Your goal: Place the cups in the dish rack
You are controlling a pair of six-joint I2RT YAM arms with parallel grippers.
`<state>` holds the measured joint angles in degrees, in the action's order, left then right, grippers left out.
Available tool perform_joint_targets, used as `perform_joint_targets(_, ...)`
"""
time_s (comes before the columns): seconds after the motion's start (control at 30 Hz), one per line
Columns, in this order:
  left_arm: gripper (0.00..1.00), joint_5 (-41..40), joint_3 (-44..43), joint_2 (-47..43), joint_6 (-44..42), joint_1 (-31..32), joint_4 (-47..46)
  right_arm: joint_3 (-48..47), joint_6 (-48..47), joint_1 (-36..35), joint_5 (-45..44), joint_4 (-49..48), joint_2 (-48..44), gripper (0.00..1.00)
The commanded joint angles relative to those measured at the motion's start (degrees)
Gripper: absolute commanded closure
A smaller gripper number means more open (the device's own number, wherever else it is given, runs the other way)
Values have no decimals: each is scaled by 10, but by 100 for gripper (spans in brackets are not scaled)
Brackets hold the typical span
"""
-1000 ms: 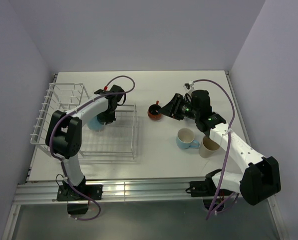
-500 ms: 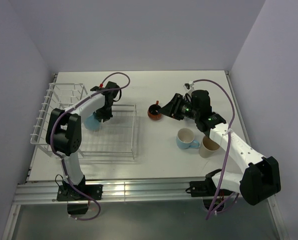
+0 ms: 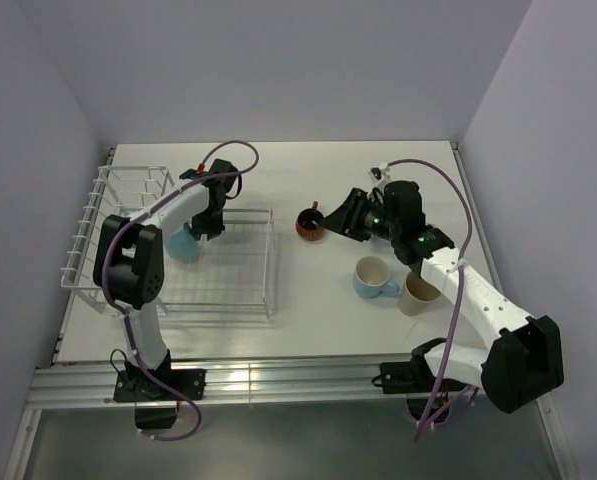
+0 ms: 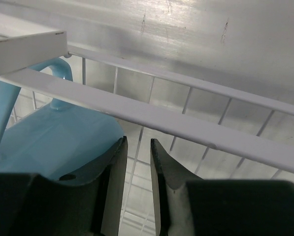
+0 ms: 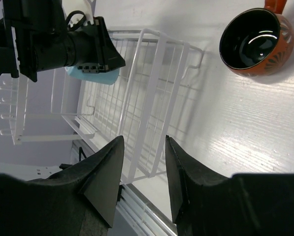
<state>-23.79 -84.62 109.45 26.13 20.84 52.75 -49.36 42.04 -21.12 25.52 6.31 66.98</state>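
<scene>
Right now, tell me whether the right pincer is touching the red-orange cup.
Apart. The right wrist view shows bare table between the open right pincer and the red-orange cup, which sits off to its upper right.

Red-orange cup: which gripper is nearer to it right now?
Right. The right gripper hangs just beside the red-orange cup, fingers aimed toward it, not touching. The left gripper is far off over the dish rack, next to a light blue cup.
</scene>
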Motion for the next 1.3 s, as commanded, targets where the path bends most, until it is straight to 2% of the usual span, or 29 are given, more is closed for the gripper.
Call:
perform_joint_targets(0.0, 68, 0, -23, 0, -6, -2, -4, -13, -20, -1, -20, 9, -23, 53)
perform_joint_targets(0.23, 68, 22, -28, -35, -10, 13, -12, -28, -38, -1, -62, 40, -30, 53)
perform_joint_targets(0.33, 63, 13, -47, -56, -10, 32, 2, -41, -50, -1, -91, 62, -34, 53)
perform_joint_targets(0.43, 56, 5, -74, -71, -7, 58, 19, -54, -64, -1, -122, 87, -40, 53)
perform_joint_targets(0.6, 32, 6, -111, -106, -2, 97, 32, -68, -89, -2, -177, 155, -78, 52)
perform_joint_targets(0.73, 19, 26, -117, -143, 3, 127, 22, -67, -103, -3, -230, 226, -118, 52)
perform_joint_targets(0.87, 16, 52, -107, -181, 11, 147, -8, -45, -112, -12, -268, 286, -165, 52)
perform_joint_targets(1.0, 15, 104, -85, -218, 16, 155, -46, -22, -111, -27, -289, 306, -183, 51)
perform_joint_targets(1.1, 15, 129, -79, -242, 17, 158, -64, -6, -103, -51, -318, 308, -182, 51)
perform_joint_targets(1.27, 14, 124, -79, -261, 15, 159, -60, 8, -84, -111, -368, 304, -141, 50)
